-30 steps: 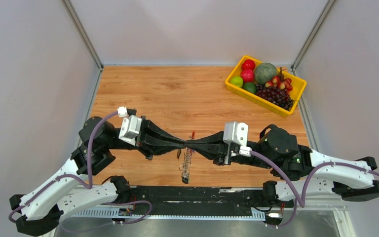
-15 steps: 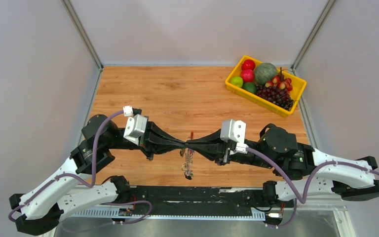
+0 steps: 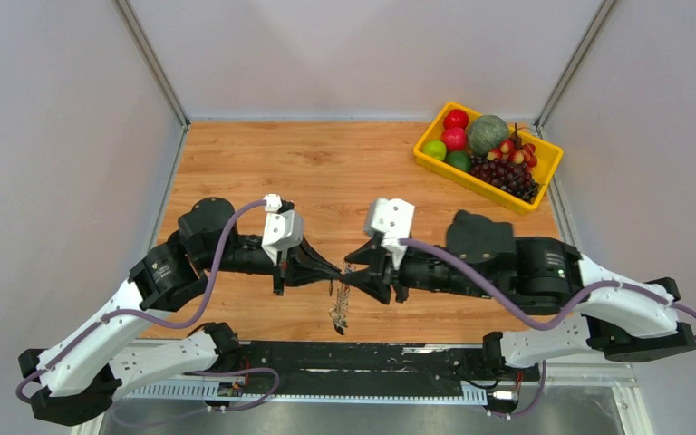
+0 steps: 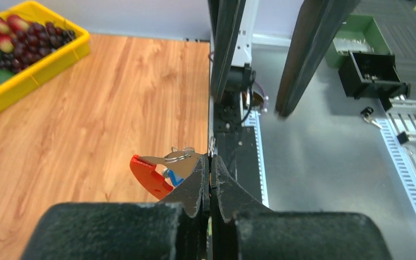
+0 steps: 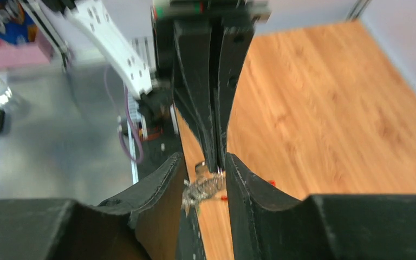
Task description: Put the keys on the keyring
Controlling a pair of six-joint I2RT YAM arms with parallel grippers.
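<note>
My left gripper (image 3: 337,272) is shut on the keyring and holds it above the table near the front edge. In the left wrist view the jaws (image 4: 210,158) are pressed together, and the keyring (image 4: 147,176), grey with a red curved part, sticks out beside the left finger with a blue key head (image 4: 172,176) against it. A bunch of keys (image 3: 339,306) hangs below the fingertips. My right gripper (image 3: 355,270) is open, facing the left one. In the right wrist view its fingers (image 5: 205,160) straddle the left gripper's shut tips and the dangling keys (image 5: 201,189).
A yellow fruit tray (image 3: 471,184) with apples, grapes and a melon stands at the back right. A black rail (image 3: 353,358) runs along the table's near edge, just under the hanging keys. Grey walls close the left, right and back.
My right gripper has opened and let go of the bunch; it was pinched tip to tip with the left. Both wrists have moved towards the middle. The keys still hang from the left gripper.
</note>
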